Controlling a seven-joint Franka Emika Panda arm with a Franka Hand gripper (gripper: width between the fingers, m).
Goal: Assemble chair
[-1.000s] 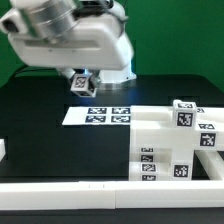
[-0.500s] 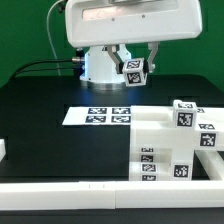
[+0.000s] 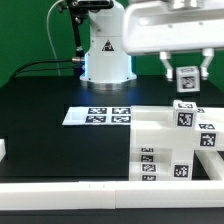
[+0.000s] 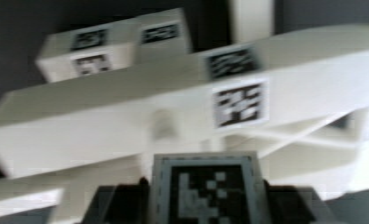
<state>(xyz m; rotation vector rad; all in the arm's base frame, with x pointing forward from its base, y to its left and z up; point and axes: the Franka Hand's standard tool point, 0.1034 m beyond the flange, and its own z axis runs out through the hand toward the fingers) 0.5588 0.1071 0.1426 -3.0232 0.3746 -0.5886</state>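
Gripping a small white tagged chair piece (image 3: 186, 78), the gripper (image 3: 186, 80) hangs in the air at the exterior view's right, above the partly built chair (image 3: 170, 140). Its two fingers (image 3: 167, 68) stand on either side of the block, closed against it, and the block's black-and-white tag faces the exterior camera.

From the exterior view, the chair assembly sits on the black table (image 3: 40, 110) at the right, against the long white border rail (image 3: 80, 192) that runs along the near edge. It is a blocky white stack with tags on its front and on its upper pieces. The marker board (image 3: 100, 116) lies flat on the table just beside the assembly, toward the exterior view's left. The arm's white base (image 3: 106, 55) stands behind it.

The wrist view shows what the exterior camera cannot: a close look past the held piece (image 4: 207, 190), whose tag fills the space between the fingers (image 4: 124, 200), onto the chair assembly (image 4: 163, 110) beyond. Several tags show on its white slabs and on a block that stands up from them. The marker board is outside this view.
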